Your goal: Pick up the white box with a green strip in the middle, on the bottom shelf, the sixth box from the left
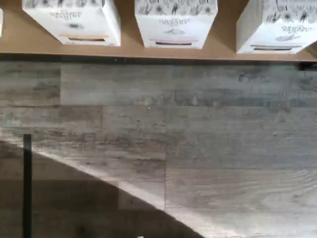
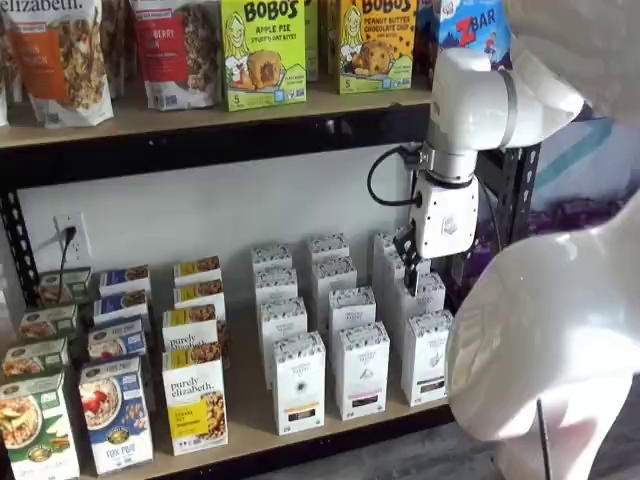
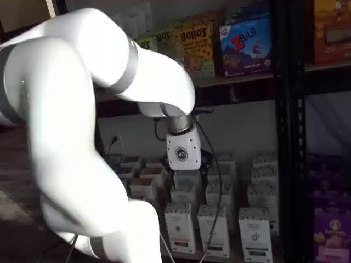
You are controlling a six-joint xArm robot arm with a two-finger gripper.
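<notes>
The white box [image 2: 427,357] is standing upright at the front edge of the bottom shelf [image 2: 250,425], closing the front row of slim white cartons at the end by the rack's black upright. In the wrist view the same white box [image 1: 277,25] is showing its speckled top band and a pale strip low on its front; the strip's greenish tint is only faintly readable there. Just beside the white box a like carton with a pinkish strip [image 2: 360,370] is standing, and beyond that one another white carton [image 2: 298,383]. More white cartons are lining up in rows behind the white box.

The gripper [image 2: 408,272] is hanging above the white box and further forward, in front of the front row, well clear of its top. Its black fingers are showing side-on, so no gap is visible between them; they are standing spread to their widest, and no carton is sitting between them. The white arm [image 3: 109,60] is reaching in above the white box. Below the white box, grey plank flooring [image 1: 198,124] is filling most of the wrist view.
</notes>
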